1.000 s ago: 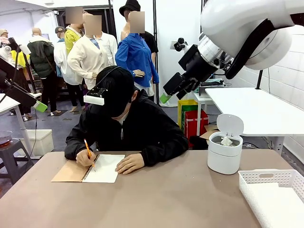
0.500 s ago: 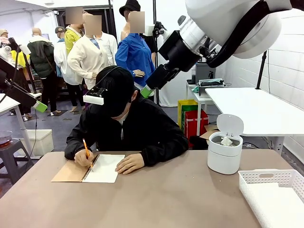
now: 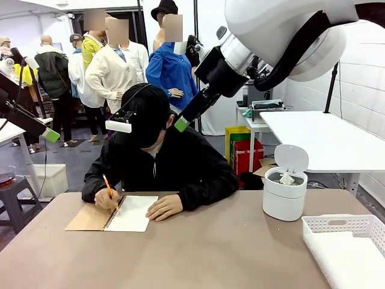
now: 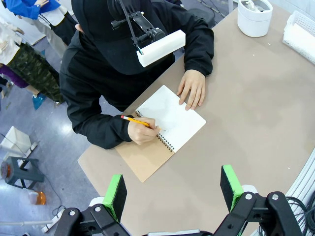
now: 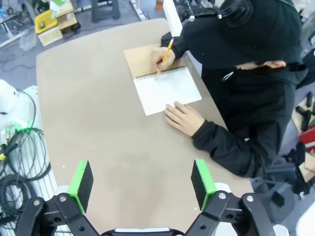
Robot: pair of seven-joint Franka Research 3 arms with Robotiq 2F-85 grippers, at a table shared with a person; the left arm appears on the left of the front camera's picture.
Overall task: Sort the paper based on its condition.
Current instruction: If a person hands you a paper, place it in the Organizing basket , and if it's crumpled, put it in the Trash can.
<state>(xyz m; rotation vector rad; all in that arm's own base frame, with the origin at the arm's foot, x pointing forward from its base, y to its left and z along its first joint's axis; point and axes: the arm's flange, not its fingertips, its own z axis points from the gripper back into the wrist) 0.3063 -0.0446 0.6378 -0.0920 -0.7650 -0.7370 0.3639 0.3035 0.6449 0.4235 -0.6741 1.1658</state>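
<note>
This is a robot lab or demo hall: a brown tabletop (image 3: 198, 253) stands among white work tables (image 3: 325, 138), loose cables (image 5: 19, 147), storage bins (image 3: 51, 179) and dressed mannequins standing behind.

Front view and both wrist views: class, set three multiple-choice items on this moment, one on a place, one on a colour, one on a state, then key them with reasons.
1. Where does the spiral notebook lie?
A. inside the basket
B. on the table before the person
C. on the floor

2. What colour is the pencil?
A. orange
B. blue
C. black

3. How does the right gripper stand?
A. shut on a sheet
B. shut, holding nothing
C. open, holding nothing

Key: 1 B, it lies open on the table under the person's hands. 2 A, its shaft is orange. 3 C, its green pads stand wide apart with nothing between them.
</note>
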